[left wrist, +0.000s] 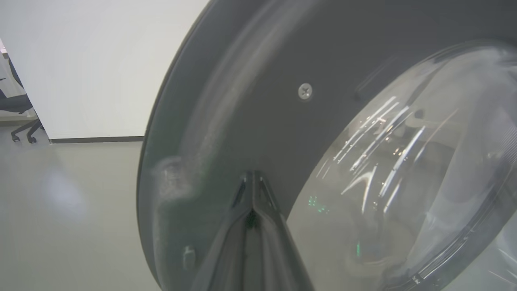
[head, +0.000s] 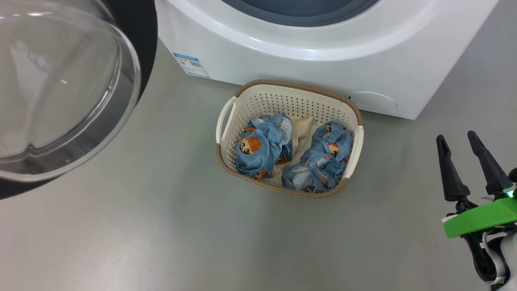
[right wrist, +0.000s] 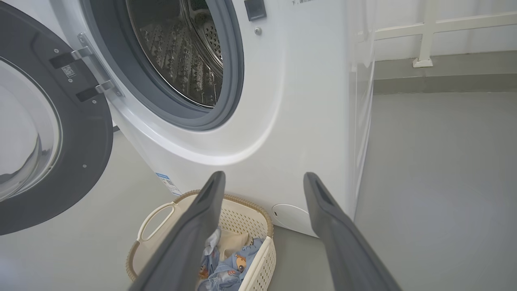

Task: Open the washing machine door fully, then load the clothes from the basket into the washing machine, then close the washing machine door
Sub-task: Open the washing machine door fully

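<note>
office chair point(left wrist: 17, 106) beside white wall point(left wrist: 101, 60)

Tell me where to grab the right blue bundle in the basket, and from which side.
Probably pinch the raised crumpled crown of the bundle, coming straight down from above. It lies heaped against the basket wall, so its sides are blocked; only the top folds stand free. The open right gripper is nearest.

right pincer point(head: 456, 136) — two tapered black fingers | bright green bracket point(head: 480, 218) | white wrist point(head: 510, 249) | left pincer point(left wrist: 252, 180) — dark grey
</note>
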You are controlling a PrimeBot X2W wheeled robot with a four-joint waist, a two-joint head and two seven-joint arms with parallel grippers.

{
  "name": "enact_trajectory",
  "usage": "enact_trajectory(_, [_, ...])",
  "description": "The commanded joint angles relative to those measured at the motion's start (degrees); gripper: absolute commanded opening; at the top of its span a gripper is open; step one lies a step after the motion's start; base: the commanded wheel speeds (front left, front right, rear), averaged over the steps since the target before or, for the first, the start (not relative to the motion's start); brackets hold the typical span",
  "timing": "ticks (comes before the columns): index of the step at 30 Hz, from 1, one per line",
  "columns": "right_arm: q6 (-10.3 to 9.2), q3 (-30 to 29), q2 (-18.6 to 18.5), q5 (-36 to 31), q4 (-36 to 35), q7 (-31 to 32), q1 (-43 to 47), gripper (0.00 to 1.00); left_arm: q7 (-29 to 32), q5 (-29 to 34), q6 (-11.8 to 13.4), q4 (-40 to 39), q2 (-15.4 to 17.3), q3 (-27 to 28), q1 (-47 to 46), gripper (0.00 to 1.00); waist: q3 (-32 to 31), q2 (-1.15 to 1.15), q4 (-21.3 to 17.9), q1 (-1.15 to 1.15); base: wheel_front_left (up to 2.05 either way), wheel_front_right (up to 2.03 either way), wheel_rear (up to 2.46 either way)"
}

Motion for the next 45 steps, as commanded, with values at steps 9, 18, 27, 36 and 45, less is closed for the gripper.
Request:
enact_trajectory(9, [0.43, 1.9, -0.8, -0.6, -1.2, -0.7, -0.9, 1.00, -0.3, 3.8, -2.5, 1.5, 5.7, 3.3, -2.4, 0.00, -0.3, 0.00, -0.5, 0.00, 0.00, 0.00, 0.00])
enact_trajectory(18, [0.43, 1.8, 1.1, -0.2, -0.8, -0.7, 0.9, 1.00, -0.3, 4.8, -4.8, -3.2, 2.3, 3.2, 2.4, 0.00, -5.6, 0.00, -0.5, 0.00, 0.00, 0.00, 0.00])
enact_trajectory(27, [0.43, 1.6, 2.3, 0.3, -1.3, -0.7, 3.2, 1.00, -0.3, 0.8, -5.0, -12.9, -0.5, -5.1, 10.0, 0.37, -10.7, 0.00, -0.4, 0.00, 0.00, 0.00, 0.00])
enact_trajectory(36, [0.43, 0.9, 3.0, 0.8, -2.2, -0.7, 6.4, 1.00, -0.3, -4.7, -5.0, -25.0, -2.1, -19.1, 19.3, 1.00, -15.3, 0.00, -2.1, 0.00, 0.00, 0.00, 0.00])
enact_trajectory(45, [0.43, -0.5, 3.7, 0.9, -2.8, -0.7, 8.8, 1.00, -0.3, -6.2, -5.0, -31.9, -2.9, -25.2, 26.8, 1.00, -17.9, 0.00, -6.9, 0.00, 0.00, 0.00, 0.00])
